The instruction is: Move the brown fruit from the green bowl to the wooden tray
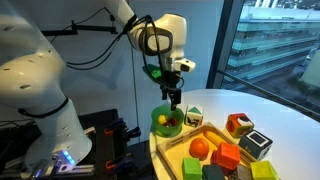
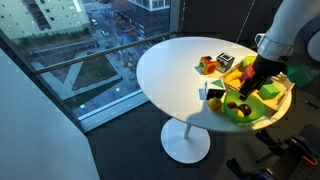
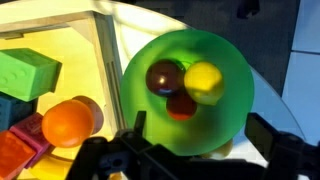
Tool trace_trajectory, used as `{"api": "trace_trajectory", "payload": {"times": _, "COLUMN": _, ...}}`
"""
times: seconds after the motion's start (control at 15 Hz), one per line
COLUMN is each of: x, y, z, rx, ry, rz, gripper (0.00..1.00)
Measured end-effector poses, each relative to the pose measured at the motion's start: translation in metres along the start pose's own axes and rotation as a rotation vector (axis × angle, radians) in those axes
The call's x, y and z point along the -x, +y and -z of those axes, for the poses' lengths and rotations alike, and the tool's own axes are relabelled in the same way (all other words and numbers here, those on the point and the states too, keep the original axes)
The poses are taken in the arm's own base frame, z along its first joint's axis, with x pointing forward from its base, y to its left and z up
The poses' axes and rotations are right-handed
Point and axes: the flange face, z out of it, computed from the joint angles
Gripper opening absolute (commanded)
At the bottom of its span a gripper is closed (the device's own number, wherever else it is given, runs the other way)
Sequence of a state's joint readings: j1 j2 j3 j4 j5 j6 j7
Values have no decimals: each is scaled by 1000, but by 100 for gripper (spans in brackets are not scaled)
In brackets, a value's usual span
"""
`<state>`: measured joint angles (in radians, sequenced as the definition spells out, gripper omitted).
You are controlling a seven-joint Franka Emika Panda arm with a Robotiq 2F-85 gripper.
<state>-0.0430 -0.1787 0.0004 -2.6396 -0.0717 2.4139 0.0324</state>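
The green bowl [image 3: 215,125] fills the middle of the wrist view and stands on the white table beside the wooden tray [image 3: 105,50]. In the bowl lie the dark brown fruit [image 3: 163,75], a yellowish item [image 3: 204,80] and a small red item [image 3: 181,106], all touching. My gripper [image 3: 201,127] is open and empty, hovering just above the bowl. In both exterior views the gripper [image 1: 175,98] [image 2: 248,88] hangs right over the bowl [image 1: 166,123] [image 2: 243,112]. The tray [image 1: 180,150] lies next to the bowl.
The tray holds an orange fruit [image 3: 68,122] [image 1: 199,147], a green block [image 3: 25,75] and red blocks [image 1: 226,157]. Further toy blocks [image 1: 240,125] [image 2: 208,64] stand on the round white table [image 2: 170,70]. A window runs beside the table.
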Motion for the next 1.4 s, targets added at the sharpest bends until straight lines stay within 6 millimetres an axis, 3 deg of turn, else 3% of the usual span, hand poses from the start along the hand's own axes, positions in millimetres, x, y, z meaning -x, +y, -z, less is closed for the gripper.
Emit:
{"api": "trace_trajectory", "payload": {"times": 0.6, "x": 1, "y": 0, "z": -4, "rx": -1, "ry": -10, "rz": -1, "gripper": 100}}
{"api": "trace_trajectory", "payload": {"times": 1.4, "x": 2, "y": 0, "z": -55, "rx": -18, "ry": -15, "rz": -14, "gripper": 100}}
